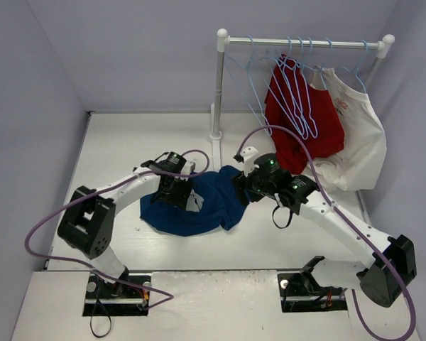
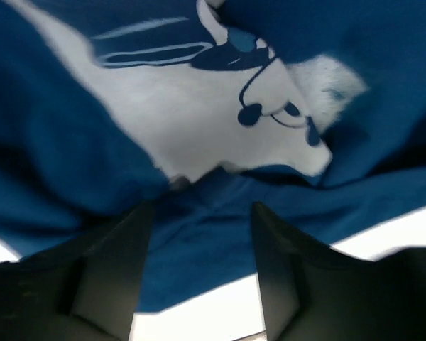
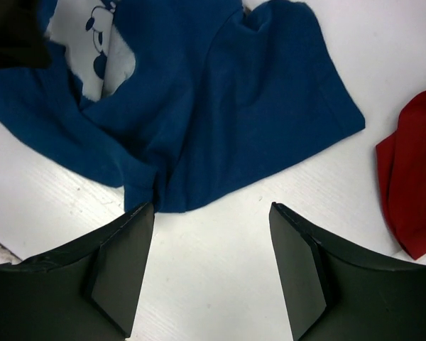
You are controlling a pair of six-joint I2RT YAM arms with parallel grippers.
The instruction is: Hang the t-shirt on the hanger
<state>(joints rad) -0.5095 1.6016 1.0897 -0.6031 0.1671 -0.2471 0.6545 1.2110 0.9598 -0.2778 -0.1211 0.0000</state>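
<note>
The t-shirt [image 1: 199,209] lies crumpled on the table, dark blue with a white cartoon print showing at a fold [image 2: 199,106]. My left gripper [image 1: 176,193] hovers just over it, open, its fingertips astride a ridge of cloth [image 2: 202,206]. My right gripper [image 1: 241,186] is open and empty at the shirt's right edge; in the right wrist view the t-shirt [image 3: 255,92] lies just ahead of the gripper [image 3: 211,209], with bare table between the fingers. A light-blue wire hanger [image 1: 254,82] hangs empty at the left of the rail, among several alike.
A white clothes rack [image 1: 217,92] stands at the back of the table. A red shirt [image 1: 298,124] and a white shirt [image 1: 358,145] hang on its right part. The red shirt's hem shows in the right wrist view [image 3: 412,185]. Walls close in the table on three sides.
</note>
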